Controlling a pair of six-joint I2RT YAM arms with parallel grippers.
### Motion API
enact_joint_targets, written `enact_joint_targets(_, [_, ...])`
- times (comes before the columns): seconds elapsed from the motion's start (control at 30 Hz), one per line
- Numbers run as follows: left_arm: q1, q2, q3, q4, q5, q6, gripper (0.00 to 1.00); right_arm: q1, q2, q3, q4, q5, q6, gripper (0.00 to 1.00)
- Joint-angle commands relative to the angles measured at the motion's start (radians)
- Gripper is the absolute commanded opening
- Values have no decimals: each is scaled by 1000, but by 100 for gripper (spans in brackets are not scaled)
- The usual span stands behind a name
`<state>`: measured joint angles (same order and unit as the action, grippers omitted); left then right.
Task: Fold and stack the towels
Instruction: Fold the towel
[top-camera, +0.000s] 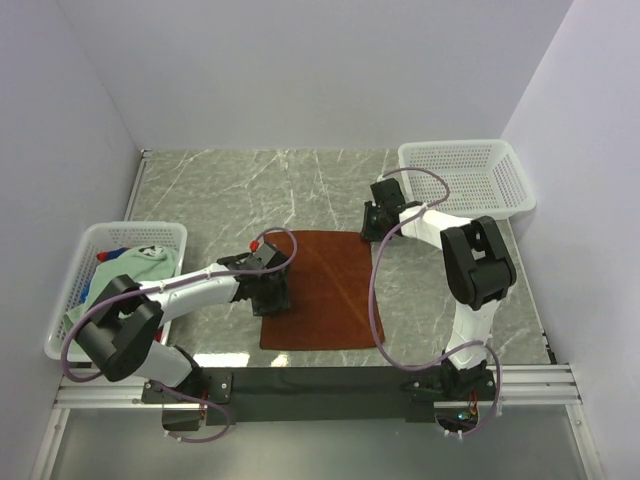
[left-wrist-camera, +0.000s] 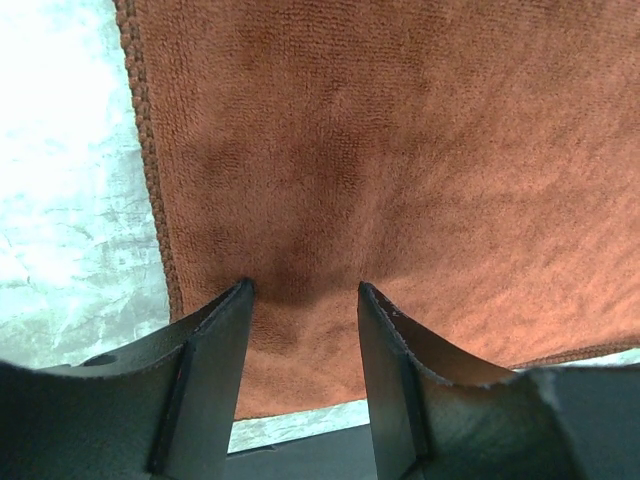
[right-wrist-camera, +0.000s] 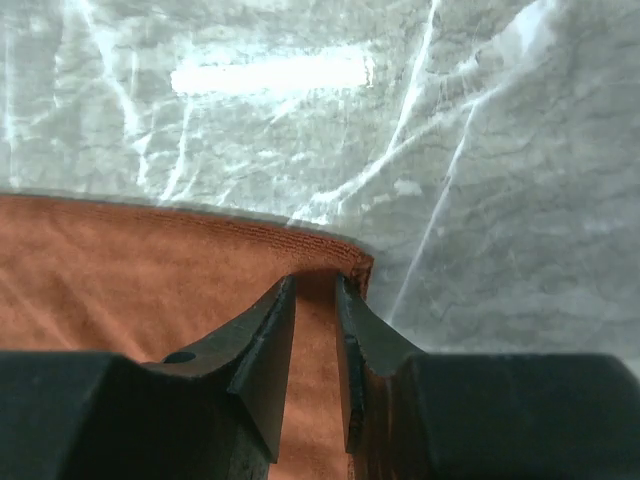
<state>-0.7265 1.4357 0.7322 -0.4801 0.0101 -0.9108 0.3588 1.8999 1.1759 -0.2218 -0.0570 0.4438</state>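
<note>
Low in the top view, the left gripper (top-camera: 270, 293) sits on the left edge of the rust-brown towel (top-camera: 325, 295), which lies flat in the middle of the marble table (top-camera: 230, 190). Its wrist view shows the jaws moderately apart, with both fingertips (left-wrist-camera: 238, 300) pressed on the cloth and nothing pinched between them. Higher in the frame, the right gripper (top-camera: 371, 226) is at the towel's upper right corner. Its jaws are narrow and nip that slightly lifted corner. At the left of the frame a white basket (top-camera: 70, 280) holds a pale green towel (top-camera: 140, 268). A second white basket (top-camera: 515, 195) stands in the upper right.
</note>
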Motion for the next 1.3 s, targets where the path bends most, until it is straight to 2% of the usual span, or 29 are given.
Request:
enact_joint_targets(0.0, [-2,3,-48,12,30,-2,53,-20,33,62,24,-7,-25,30])
enact_joint_targets(0.2, [-2,-30,-65,-6,19,-20,53,-43,47,74,7,6,-50,30])
enact_joint_targets(0.4, [-2,-55,-44,-38,-7,-30,62,-44,18,76,-7,23,-91,31])
enact_joint_targets(0.57, [-2,-78,38,-95,-54,-8,77,-44,-22,113,-53,-20,-190,34])
enact_joint_targets(0.67, [-2,-81,117,-133,-125,30,86,-44,-41,154,-125,-32,-288,41])
enact_joint_targets(0.7, [-2,-80,153,-141,-157,44,91,-46,-42,163,-142,-41,-315,46])
enact_joint_targets(0.8, [2,-55,229,-166,-197,110,96,-43,-38,197,-204,-78,-425,60])
enact_joint_targets(0.83, [4,-48,246,-169,-220,151,99,-43,-27,215,-237,-92,-485,60])
enact_joint_targets(1.0, [84,3,318,-131,-243,303,99,-46,33,295,-352,-155,-669,61])
enact_joint_targets(1.17, [214,11,331,-48,-130,478,99,-46,109,413,-491,-225,-835,61])
enact_joint_targets(1.27, [234,-3,338,-29,-111,567,99,-46,163,490,-580,-260,-905,60])
